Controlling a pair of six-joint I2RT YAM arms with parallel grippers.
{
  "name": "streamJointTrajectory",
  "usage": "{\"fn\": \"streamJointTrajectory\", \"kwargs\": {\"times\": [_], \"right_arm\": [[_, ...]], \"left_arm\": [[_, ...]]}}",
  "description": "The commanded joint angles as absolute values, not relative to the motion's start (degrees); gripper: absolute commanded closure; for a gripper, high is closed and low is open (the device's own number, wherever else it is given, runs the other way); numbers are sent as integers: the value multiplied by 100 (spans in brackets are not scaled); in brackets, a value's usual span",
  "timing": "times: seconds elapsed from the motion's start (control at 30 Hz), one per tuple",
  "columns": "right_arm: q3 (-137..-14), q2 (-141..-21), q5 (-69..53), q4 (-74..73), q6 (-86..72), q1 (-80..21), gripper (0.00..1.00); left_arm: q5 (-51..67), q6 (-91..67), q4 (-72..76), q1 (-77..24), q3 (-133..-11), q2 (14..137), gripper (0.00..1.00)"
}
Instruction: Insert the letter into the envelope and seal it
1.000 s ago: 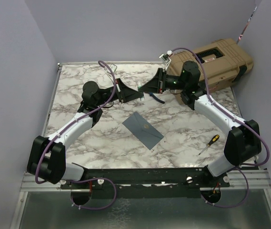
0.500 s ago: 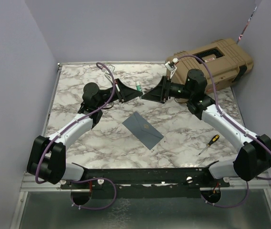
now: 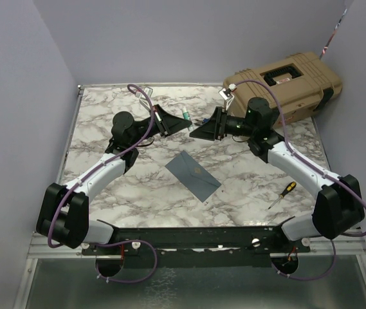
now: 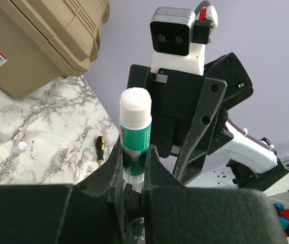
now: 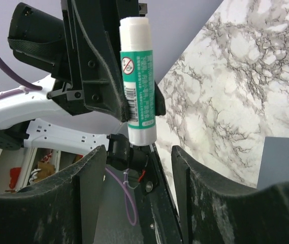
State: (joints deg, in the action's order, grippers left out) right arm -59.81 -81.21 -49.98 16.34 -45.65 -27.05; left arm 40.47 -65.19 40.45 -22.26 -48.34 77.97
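Observation:
The grey-blue envelope (image 3: 193,172) lies flat and askew mid-table, its flap down; a corner of it shows in the right wrist view (image 5: 284,161). The letter is not in view. My left gripper (image 3: 177,122) is raised over the far middle of the table and is shut on a green-and-white glue stick (image 4: 135,127), holding it by its lower end. The stick also shows in the right wrist view (image 5: 139,86). My right gripper (image 3: 201,131) faces the left one, open and empty, with its jaws just short of the stick's end (image 5: 138,168).
A tan hard case (image 3: 285,84) stands at the back right corner. A yellow-and-black screwdriver (image 3: 282,194) lies near the right front. A small white round thing (image 4: 20,148) lies on the marble near the case.
My right gripper swung right and to the front, then came left and down again towards the glue stick. My left gripper stayed at about the same height and kept its hold on the stick.

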Motion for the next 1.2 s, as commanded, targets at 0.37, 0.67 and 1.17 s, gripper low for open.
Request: {"fn": "streamJointTrajectory", "kwargs": {"times": [0.37, 0.67, 1.17], "right_arm": [[-6450, -8528, -4689, 1894, -4518, -2760, 59], [-6723, -8756, -4720, 1462, -4168, -2800, 94], [-7022, -8834, -5433, 968, -3513, -2804, 100]], "left_arm": [[3995, -6456, 4085, -2259, -4826, 7706, 100], [3777, -6410, 4087, -2259, -4852, 7656, 100], [3544, -5807, 3508, -2191, -5119, 7640, 64]]}}
